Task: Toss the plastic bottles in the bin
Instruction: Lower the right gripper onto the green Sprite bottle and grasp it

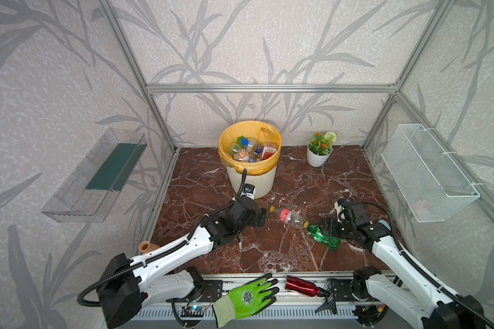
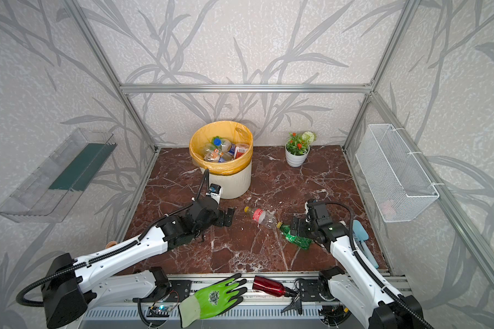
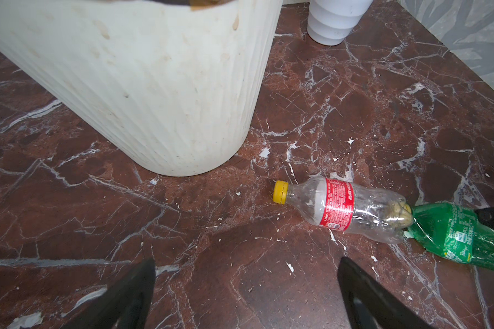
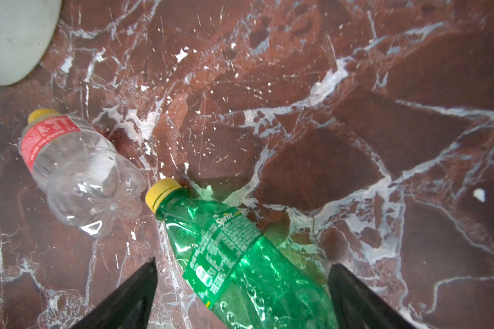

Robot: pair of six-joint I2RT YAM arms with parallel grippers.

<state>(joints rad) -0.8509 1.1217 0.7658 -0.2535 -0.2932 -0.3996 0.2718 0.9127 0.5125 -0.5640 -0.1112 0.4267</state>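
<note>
Our right gripper (image 4: 241, 265) has its two black fingers (image 4: 131, 296) spread, one on each side of the green bottle (image 4: 228, 245), around its labelled body. We see a wide gap at the left finger, so the fingers do not press yet and nothing is grasped. We judge that they straddle the body because it is the widest part and gives a sure hold.

This bottle lies flat on the marble table (image 1: 268, 250). In a top view its yellow cap points to 10 o'clock and touches the base of the clear bottle (image 1: 290, 218) with the red label. When the fingers close, the green one may push its neighbour and roll it.

Our left gripper (image 3: 246, 259) is also released, wide, with only bare table between its fingers. In both top views the clear bottle's cap is near it, at 3 o'clock. We think it is placed there to take that bottle.

The bin (image 1: 254, 179) stands at 12 o'clock of the left gripper, and at 11 o'clock of the two bottles. Many bottles (image 1: 250, 149) are already inside, so these two seem the last.
</note>
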